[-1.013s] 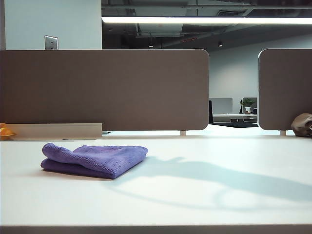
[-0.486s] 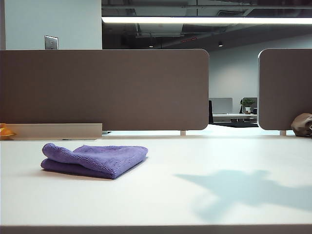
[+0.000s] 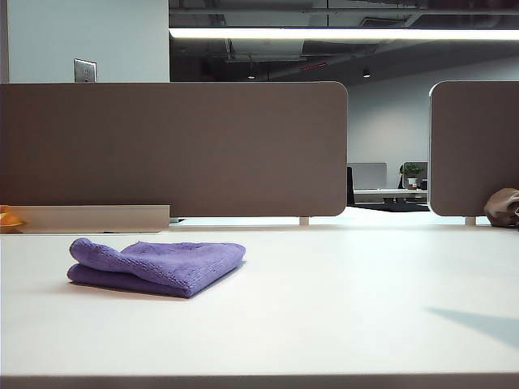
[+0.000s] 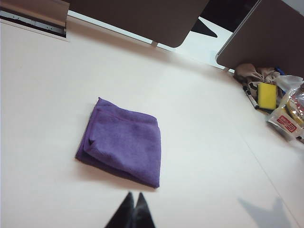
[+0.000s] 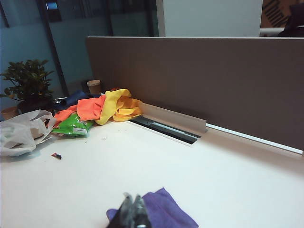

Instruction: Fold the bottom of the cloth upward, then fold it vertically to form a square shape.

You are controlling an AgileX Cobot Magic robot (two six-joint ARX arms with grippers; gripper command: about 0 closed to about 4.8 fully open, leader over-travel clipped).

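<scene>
Cloth (image 4: 121, 141) lies folded into a compact square on the table (image 4: 199, 142), just beyond the left gripper (image 4: 131, 213) and below the right gripper (image 5: 133, 209), both closed and empty; folding looks done, so only retreat seems left.

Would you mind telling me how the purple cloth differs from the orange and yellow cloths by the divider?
The purple cloth is folded into a flat, near-square stack; the orange and yellow cloths lie crumpled in a heap. The purple one sits alone on open table; the heap sits beside a green packet and a white plastic bag.
</scene>
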